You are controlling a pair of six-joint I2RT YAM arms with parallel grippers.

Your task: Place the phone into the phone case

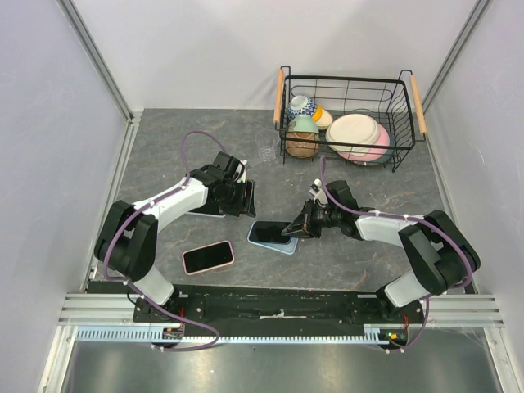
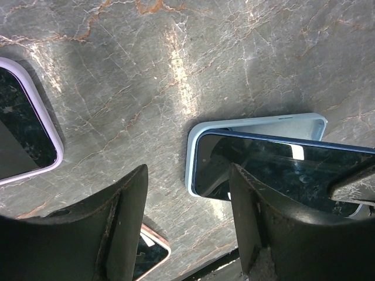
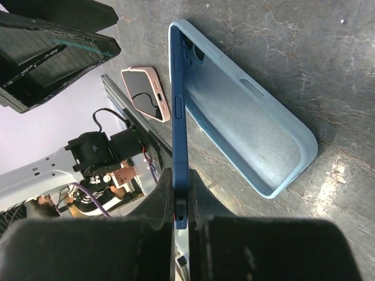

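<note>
A light-blue phone case [image 1: 274, 246] lies open side up at the table's middle. It also shows in the left wrist view [image 2: 258, 123] and the right wrist view [image 3: 252, 123]. My right gripper [image 1: 300, 228] is shut on the near end of a dark blue phone [image 3: 179, 99] with a black screen [image 2: 275, 170]. The phone is tilted. Its far end rests in the case's far end and its held end is raised. My left gripper [image 2: 187, 181] is open and empty, just left of the case, above the table [image 1: 237, 199].
A pink-cased phone [image 1: 208, 257] lies near the front left. A lavender-cased phone [image 2: 23, 129] lies under the left arm. A wire basket [image 1: 348, 82] of bowls and plates stands at the back right, with a small clear object [image 1: 267, 152] beside it.
</note>
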